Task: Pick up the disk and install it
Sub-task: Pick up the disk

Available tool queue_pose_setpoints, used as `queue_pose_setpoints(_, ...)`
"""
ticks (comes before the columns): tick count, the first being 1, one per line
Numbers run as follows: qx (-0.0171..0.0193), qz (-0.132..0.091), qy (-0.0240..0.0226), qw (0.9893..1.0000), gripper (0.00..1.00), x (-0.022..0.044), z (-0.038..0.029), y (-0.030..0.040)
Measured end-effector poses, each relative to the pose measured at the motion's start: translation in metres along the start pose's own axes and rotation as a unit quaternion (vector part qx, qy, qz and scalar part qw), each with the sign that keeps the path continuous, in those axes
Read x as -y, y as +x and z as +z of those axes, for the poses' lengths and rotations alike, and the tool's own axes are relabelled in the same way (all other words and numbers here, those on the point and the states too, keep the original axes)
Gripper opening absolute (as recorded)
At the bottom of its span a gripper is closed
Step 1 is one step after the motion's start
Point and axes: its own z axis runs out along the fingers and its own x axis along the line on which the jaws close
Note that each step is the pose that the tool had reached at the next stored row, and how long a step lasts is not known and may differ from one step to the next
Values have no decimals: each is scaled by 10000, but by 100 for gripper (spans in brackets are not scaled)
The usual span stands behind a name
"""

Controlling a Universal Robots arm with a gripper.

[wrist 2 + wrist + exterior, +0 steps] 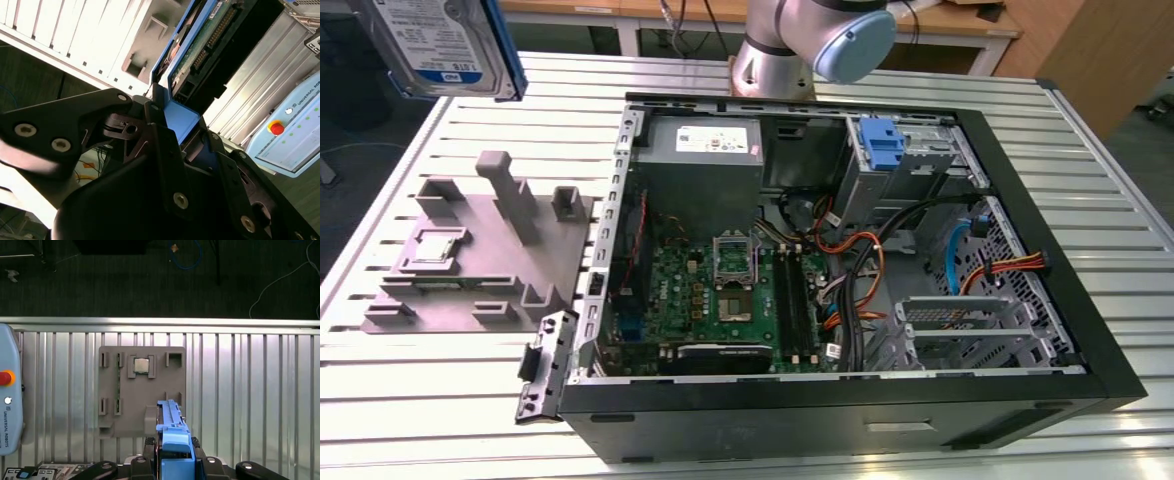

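Observation:
The disk (440,45), a silver-grey drive with a white-and-blue label and a blue carrier frame, hangs high above the table at the exterior view's upper left. In the first wrist view the disk (172,427) stands edge-on over the grey fixture (142,390), and my gripper (175,455) is shut on its blue frame. The second wrist view shows the disk's green circuit-board side (202,42), with the black fingers (160,135) clamped on the blue frame.
The open computer case (1107,330) lies on the slatted metal table (454,400); inside are a motherboard (720,290), a grey power supply (700,140) and a blue bracket (881,145). A grey parts fixture (480,250) sits beside the case. A pendant (7,405) lies on the table.

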Motion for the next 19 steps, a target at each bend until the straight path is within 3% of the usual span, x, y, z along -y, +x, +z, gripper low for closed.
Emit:
queue_pose_setpoints(2, 0, -1, 1, 10000, 36, 24, 1, 1)
queue_pose_setpoints(7, 0, 0, 1, 10000, 36, 206, 2, 7)
queue_pose_setpoints(9, -1, -1, 0, 10000, 36, 249, 1, 13)
queue_pose_setpoints(19, -27, 0, 1, 10000, 36, 309, 12, 233)
